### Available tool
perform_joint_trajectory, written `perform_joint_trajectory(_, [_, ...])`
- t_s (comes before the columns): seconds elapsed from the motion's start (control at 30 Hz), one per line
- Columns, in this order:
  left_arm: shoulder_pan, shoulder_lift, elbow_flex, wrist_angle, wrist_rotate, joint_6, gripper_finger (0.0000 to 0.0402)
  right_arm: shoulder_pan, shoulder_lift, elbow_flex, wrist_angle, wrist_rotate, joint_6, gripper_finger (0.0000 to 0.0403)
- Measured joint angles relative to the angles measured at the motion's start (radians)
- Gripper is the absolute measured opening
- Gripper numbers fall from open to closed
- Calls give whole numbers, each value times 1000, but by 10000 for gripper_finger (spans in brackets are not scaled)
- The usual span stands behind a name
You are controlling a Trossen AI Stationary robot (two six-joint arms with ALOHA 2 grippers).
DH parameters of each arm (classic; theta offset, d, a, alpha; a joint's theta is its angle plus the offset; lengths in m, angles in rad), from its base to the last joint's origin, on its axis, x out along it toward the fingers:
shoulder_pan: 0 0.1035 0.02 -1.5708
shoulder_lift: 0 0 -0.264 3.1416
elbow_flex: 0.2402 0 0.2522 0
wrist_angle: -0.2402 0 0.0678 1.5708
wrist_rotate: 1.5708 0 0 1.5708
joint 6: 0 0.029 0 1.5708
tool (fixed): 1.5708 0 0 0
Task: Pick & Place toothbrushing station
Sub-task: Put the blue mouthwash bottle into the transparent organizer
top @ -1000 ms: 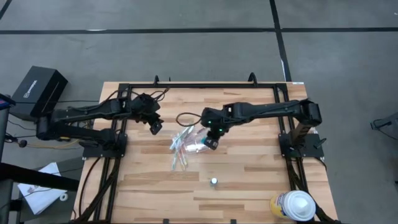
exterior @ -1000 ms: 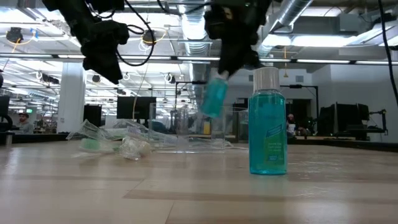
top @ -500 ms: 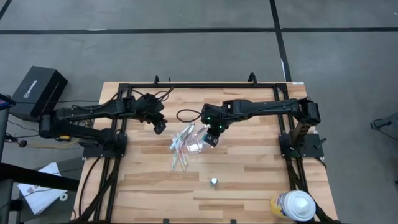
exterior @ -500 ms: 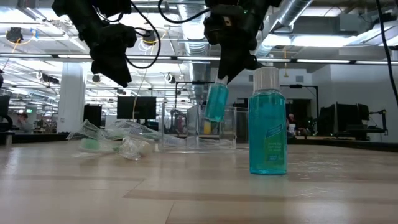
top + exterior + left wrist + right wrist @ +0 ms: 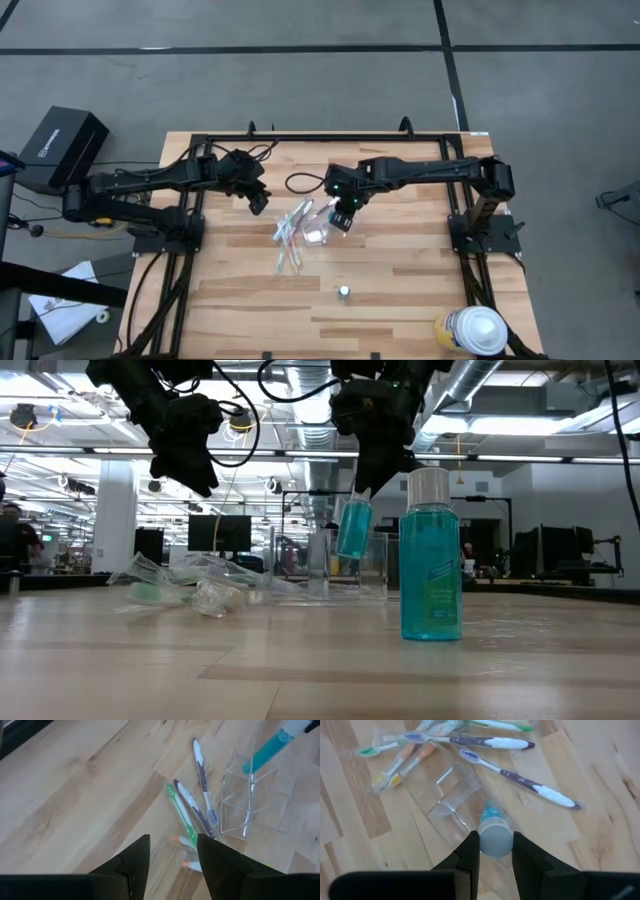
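My right tool [image 5: 493, 851] is clamped on the white cap of a small teal bottle [image 5: 352, 528], which hangs nearly upright, cap up and base down, tilted a little, right over the clear plastic holder [image 5: 318, 228] near the middle of the bench [image 5: 400, 290]. My left tool [image 5: 172, 852] hovers with its fingers apart and nothing between them, above the bench beside the toothbrushes [image 5: 192, 807], which lie flat next to the holder with their long axes at different angles. A second teal bottle [image 5: 430, 555] stands upright nearer the front edge.
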Motion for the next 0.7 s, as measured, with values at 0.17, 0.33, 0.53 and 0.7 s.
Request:
perform_joint_trajectory(0.17, [0,0,0,4,0,0,159,-8,0,0,-10,8,-6,75])
perform_joint_trajectory(0.33, [0,0,0,9,1,4,159,-8,0,0,-19,23,-6,75])
perform_joint_trajectory(0.53, [0,0,0,11,3,5,159,-8,25,2,-44,23,1,75])
perform_joint_trajectory(0.7, [0,0,0,12,4,8,159,0,83,7,-27,18,-1,75])
